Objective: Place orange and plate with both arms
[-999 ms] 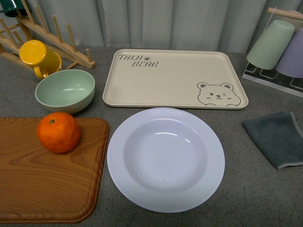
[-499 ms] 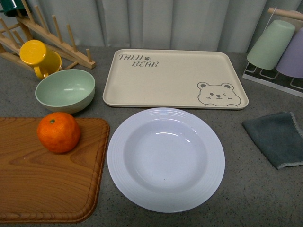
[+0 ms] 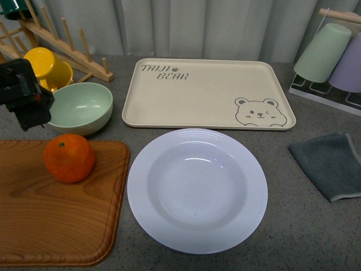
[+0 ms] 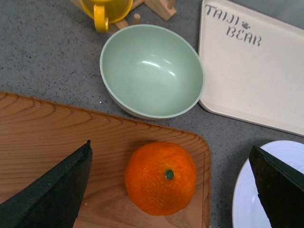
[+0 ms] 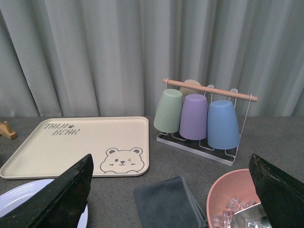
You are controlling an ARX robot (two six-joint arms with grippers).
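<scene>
The left gripper [image 4: 169, 146] is seen with its jaws spread wide and nothing held between them; in the front view it is placed to the left of the beige tray [image 3: 203, 93], over the left rim of a pale green bowl [image 3: 79, 107]. In the left wrist view the orange [image 4: 160, 178] is framed between the two dark fingers [image 4: 57, 190], below them and untouched. The orange is found left of the tray and nearer the robot, resting on the far right part of a wooden board [image 3: 56, 220], with its green stem dot turned upward. The bowl is set just beside the tray's left edge, between the tray and a yellow mug [image 3: 48, 65] that is hung on a wooden rack [image 3: 73, 53]. The white plate [image 3: 141, 189] is laid on the grey tabletop directly on the near side of the tray, close to its front edge with a narrow gap shown in the left wrist view, and just beside the board's right edge. The right gripper [image 5: 171, 161] is caught only by its own wrist camera, where its jaws are likewise held wide apart and empty. A grey cloth [image 3: 330, 164] is spread to the right of the tray, on its near side. Upturned cups [image 5: 194, 116] are racked to the tray's right. A pink bowl [image 5: 228, 194] with clear pieces inside is seen to the right of the cloth in the right wrist view.
</scene>
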